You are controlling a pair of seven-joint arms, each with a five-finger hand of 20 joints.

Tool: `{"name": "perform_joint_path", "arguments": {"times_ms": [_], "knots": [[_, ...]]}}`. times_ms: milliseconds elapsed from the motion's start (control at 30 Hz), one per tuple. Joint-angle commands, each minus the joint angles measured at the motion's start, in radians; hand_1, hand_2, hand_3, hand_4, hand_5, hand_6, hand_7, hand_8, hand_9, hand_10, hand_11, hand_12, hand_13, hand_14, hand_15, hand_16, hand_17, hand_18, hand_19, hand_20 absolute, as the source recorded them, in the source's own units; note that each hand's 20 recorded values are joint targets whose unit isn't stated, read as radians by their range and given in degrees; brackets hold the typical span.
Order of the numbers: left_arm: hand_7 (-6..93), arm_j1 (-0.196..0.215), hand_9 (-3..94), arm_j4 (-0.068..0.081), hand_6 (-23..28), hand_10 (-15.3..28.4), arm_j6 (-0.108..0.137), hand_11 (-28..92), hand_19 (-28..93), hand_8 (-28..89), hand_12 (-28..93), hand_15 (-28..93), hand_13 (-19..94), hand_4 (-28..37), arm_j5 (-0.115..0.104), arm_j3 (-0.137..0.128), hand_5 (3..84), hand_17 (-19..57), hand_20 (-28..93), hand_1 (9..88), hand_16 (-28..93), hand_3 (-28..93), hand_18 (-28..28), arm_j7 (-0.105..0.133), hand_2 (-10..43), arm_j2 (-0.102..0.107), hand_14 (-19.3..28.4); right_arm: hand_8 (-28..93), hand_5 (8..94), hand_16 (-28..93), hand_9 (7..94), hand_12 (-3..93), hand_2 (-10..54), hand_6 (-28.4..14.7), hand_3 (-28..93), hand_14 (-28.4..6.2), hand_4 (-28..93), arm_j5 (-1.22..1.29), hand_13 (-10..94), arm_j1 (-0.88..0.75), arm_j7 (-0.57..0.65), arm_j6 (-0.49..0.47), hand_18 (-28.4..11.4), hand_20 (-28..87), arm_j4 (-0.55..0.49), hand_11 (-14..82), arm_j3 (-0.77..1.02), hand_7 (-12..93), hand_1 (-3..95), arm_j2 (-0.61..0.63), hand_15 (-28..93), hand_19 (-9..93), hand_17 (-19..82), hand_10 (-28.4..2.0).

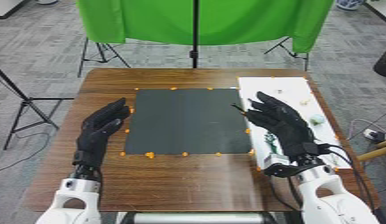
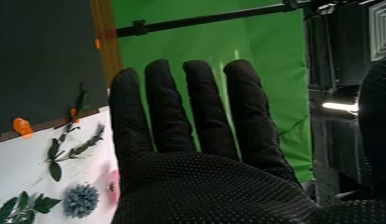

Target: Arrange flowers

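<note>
In the head view my left hand [image 1: 102, 124] is over the table at the dark mat's left edge, its fingers relaxed. My right hand [image 1: 280, 120] is above the white sheet at the mat's right edge, open. The right wrist view shows my right hand [image 2: 203, 165] with straight fingers and nothing held. Beside it on the white sheet lie a leafy green stem [image 2: 69, 150], a blue-grey bloom [image 2: 81, 201], a pink flower [image 2: 112, 186], partly behind the hand, and green leaves [image 2: 28, 207]. A pale green flower [image 1: 317, 119] rests on the sheet in the head view.
The dark mat [image 1: 185, 122] is fixed to the brown table [image 1: 194, 180] with orange dots around its edges. The white sheet [image 1: 260, 85] runs along the table's right side. A green cloth [image 1: 154, 25] hangs on a stand beyond the far edge.
</note>
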Motion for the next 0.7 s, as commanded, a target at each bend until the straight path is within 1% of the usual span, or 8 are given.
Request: {"name": "perform_joint_path", "arguments": {"times_ms": [33,167,267,367,467,567,633,700], "knots": [[11.4,0.004,42.6,0.004,2.4,11.7,-0.003,16,3,-6,16,17,34,-10.5,0.003,-0.005,46.5,5.1,22,37.8,5,60,13.1,-0.014,-9.5,0.002,16.0,-7,42.5,18,43.4,15.0,-8.8,-2.4,73,-18.0,-17,-0.008,37,-0.008,0.006,-0.009,-24.2,24,-0.008,5.2,0.008,9,17.3,0.0,11,14,22,-14.2],[11.4,0.002,42.6,0.003,2.4,11.7,-0.001,16,3,-6,16,18,34,-10.5,0.007,-0.005,46.5,5.0,22,37.8,5,60,13.1,-0.012,-9.5,0.007,15.8,-7,42.3,18,43.2,15.3,-9.1,-2.5,72,-18.5,-17,-0.016,38,-0.004,-0.01,0.038,-25.1,24,-0.014,5.2,-0.008,9,18.1,0.009,11,16,27,-14.3],[11.4,0.005,42.6,0.002,2.4,11.7,0.002,16,3,-6,16,18,34,-10.4,0.008,-0.008,46.5,5.0,22,37.9,5,60,13.0,-0.012,-9.5,0.006,15.7,-7,43.5,19,46.3,16.4,-9.5,-3.3,70,-17.8,-17,-0.095,44,0.0,-0.022,0.171,-22.0,34,-0.036,6.0,-0.039,11,21.3,0.015,13,15,35,-14.4],[11.4,0.011,42.7,-0.001,2.3,11.6,0.008,16,3,-6,16,18,34,-10.5,0.008,-0.01,46.6,5.0,22,38.1,5,60,13.0,-0.013,-9.5,0.006,15.7,-8,48.2,20,52.1,18.1,-9.5,-3.7,69,-15.9,-19,-0.319,55,0.015,0.025,0.396,-18.2,44,-0.062,10.4,-0.088,14,26.2,0.036,16,27,42,-14.7],[11.4,0.011,42.7,-0.004,2.3,11.5,0.01,16,3,-6,16,18,34,-10.5,0.013,-0.013,46.5,5.0,22,38.2,5,60,13.0,-0.018,-9.5,0.008,15.8,-8,54.6,22,60.4,19.4,-9.5,-3.9,65,-13.9,-23,-0.707,64,0.02,0.197,0.53,-15.2,52,-0.083,18.8,-0.11,17,31.5,0.073,26,44,47,-15.2],[11.4,0.016,42.8,-0.008,2.3,11.5,0.011,16,3,-6,16,18,34,-10.4,0.013,-0.017,46.5,5.0,22,38.3,5,60,13.0,-0.022,-9.5,0.011,15.8,-8,59.3,22,66.6,21.4,-9.5,-4.1,59,-12.6,-28,-1.053,70,0.014,0.379,0.539,-14.1,49,-0.102,22.8,-0.11,18,34.8,0.116,34,57,50,-16.0],[11.4,0.019,42.8,-0.01,2.3,11.5,0.013,16,3,-6,16,18,34,-10.4,0.015,-0.02,46.6,5.0,22,38.3,5,60,13.0,-0.028,-9.5,0.014,15.9,-8,62.1,22,68.9,22.7,-9.5,-4.0,48,-11.6,-28,-1.239,72,0.004,0.484,0.521,-13.1,46,-0.105,24.3,-0.107,19,39.6,0.153,38,64,52,-15.8],[11.5,0.023,42.8,-0.013,2.3,11.6,0.016,16,3,-6,16,18,34,-10.4,0.013,-0.021,46.6,5.0,22,38.4,4,60,13.0,-0.032,-9.5,0.016,15.9,-7,64.7,23,70.8,23.6,-9.5,-3.9,35,-10.6,-28,-1.323,74,-0.014,0.543,0.483,-12.1,43,-0.11,26.1,-0.093,19,45.4,0.194,41,70,55,-15.7]]}}
